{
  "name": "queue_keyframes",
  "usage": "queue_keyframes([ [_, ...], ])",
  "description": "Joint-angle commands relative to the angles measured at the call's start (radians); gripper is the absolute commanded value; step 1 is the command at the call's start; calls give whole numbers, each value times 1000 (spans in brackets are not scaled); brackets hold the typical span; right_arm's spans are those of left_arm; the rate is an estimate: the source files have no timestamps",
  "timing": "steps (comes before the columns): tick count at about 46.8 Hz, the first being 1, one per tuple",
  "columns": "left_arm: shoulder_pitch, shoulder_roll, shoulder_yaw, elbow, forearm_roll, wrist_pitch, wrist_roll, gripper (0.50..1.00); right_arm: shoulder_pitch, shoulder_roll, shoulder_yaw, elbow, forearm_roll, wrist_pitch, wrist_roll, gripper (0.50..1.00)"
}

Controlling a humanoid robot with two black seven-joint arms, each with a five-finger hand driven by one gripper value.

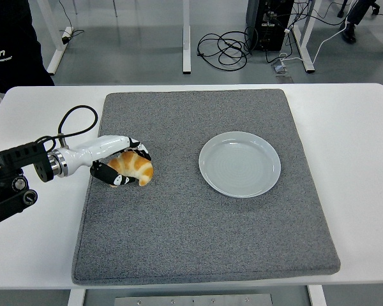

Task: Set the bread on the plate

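A golden croissant (135,168) lies on the grey mat (198,217), left of centre. My left hand (126,164) comes in from the left edge and is curled around it, upper fingers (136,146) over its top and the thumb under its near side. A pale round plate (240,164) sits empty on the mat to the right of the bread, well apart from the hand. The right arm does not show.
The mat covers most of the white table (357,159). A black cable (73,121) loops up from my left forearm. A person in dark clothing (13,44) stands at the top left. Cables and desk legs lie on the floor beyond the table.
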Motion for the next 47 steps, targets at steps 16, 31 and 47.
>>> queue_keyframes([
  [16,-90,24,0,5,-101,-65,-1,500,0,0,0,0,0,0,0,1000],
  [31,-253,-7,8,49,-103,-151,9,500,0,0,0,0,0,0,0,1000],
  [47,-434,-245,76,244,-105,-195,8,500,0,0,0,0,0,0,0,1000],
])
